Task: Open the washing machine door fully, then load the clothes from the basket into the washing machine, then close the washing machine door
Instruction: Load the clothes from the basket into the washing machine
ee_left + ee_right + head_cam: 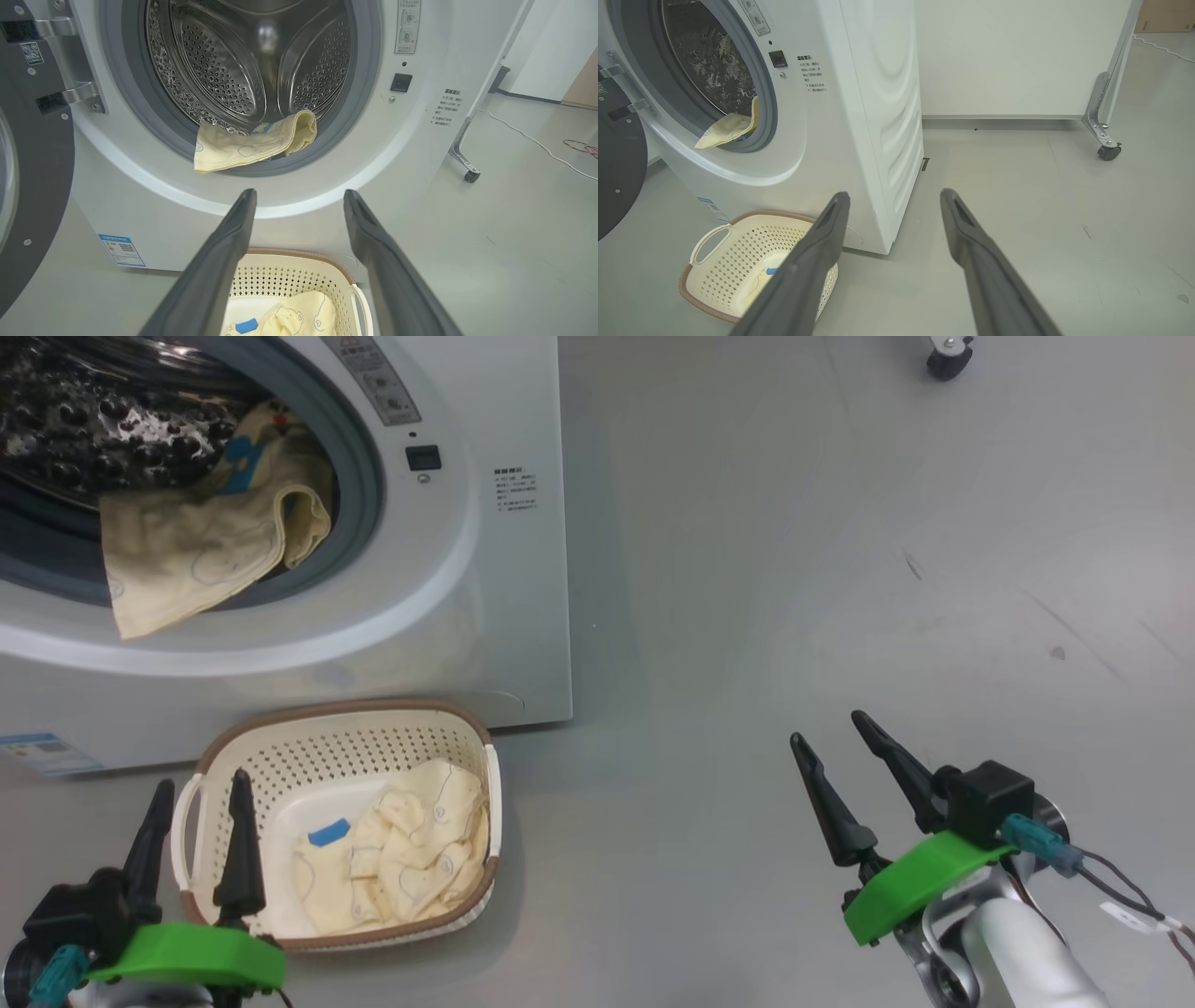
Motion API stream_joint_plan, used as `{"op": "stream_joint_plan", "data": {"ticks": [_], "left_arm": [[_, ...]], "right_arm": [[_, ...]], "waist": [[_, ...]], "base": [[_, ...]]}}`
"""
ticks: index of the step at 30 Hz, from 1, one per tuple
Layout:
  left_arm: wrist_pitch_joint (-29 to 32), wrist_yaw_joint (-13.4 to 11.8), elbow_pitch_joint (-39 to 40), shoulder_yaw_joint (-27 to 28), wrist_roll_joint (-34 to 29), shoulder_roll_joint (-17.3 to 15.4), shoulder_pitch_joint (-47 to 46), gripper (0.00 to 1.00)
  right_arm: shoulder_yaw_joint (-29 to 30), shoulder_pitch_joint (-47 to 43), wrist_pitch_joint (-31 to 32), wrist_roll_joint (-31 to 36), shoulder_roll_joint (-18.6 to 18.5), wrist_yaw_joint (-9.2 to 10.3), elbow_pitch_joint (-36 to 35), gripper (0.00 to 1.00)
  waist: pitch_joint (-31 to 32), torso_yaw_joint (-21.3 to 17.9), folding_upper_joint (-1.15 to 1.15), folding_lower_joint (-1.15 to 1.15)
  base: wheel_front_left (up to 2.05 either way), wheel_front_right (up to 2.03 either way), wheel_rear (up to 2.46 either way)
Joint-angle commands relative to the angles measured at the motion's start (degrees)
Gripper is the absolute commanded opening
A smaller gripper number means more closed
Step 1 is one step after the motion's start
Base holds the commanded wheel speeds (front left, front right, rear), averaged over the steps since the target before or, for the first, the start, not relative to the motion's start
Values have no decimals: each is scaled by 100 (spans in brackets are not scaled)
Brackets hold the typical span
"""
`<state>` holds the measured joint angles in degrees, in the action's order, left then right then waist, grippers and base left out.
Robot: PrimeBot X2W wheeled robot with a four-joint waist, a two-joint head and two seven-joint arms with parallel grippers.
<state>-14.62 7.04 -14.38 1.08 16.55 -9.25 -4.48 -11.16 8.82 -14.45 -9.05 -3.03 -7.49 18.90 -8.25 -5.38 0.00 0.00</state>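
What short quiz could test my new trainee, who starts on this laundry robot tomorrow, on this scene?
1. True or false: the large round black-rimmed washing machine door is shut.
2. The pale cream-yellow garment at the mouth of the white front-loading washing machine is: A) fully inside B) hanging partly out C) on the floor.
3. Fill in: more cream-yellow clothes lie in the small cream perforated plastic ___.
Key: 1 false; 2 B; 3 basket.

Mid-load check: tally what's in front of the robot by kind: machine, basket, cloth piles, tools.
White front-loading washing machine: 1
Cream perforated plastic basket with brown rim: 1
Pale yellow printed cloth piles: 2, one draped at the machine's opening, one in the basket
Dark two-fingered tools: 2, left tool and right tool, both open
Total: 6
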Motion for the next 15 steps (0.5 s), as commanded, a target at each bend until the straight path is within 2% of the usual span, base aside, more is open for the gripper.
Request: {"op": "stream_joint_plan", "data": {"ticks": [1,9,15], "left_arm": [[-38,5,140,236,-66,-117,-318,100],[195,27,-164,195,184,-396,-1118,100],[806,41,-259,54,533,-980,-2059,100]], "right_arm": [[-81,296,-55,29,15,0,-220,100],[-98,550,-55,77,15,0,-337,100],[-151,838,-55,35,15,0,-468,100]], "waist": [[-181,6,0,0],[-933,-6,0,0],[-1587,-121,0,0]], "base": [[0,0,0],[0,0,0],[0,0,0]]}}
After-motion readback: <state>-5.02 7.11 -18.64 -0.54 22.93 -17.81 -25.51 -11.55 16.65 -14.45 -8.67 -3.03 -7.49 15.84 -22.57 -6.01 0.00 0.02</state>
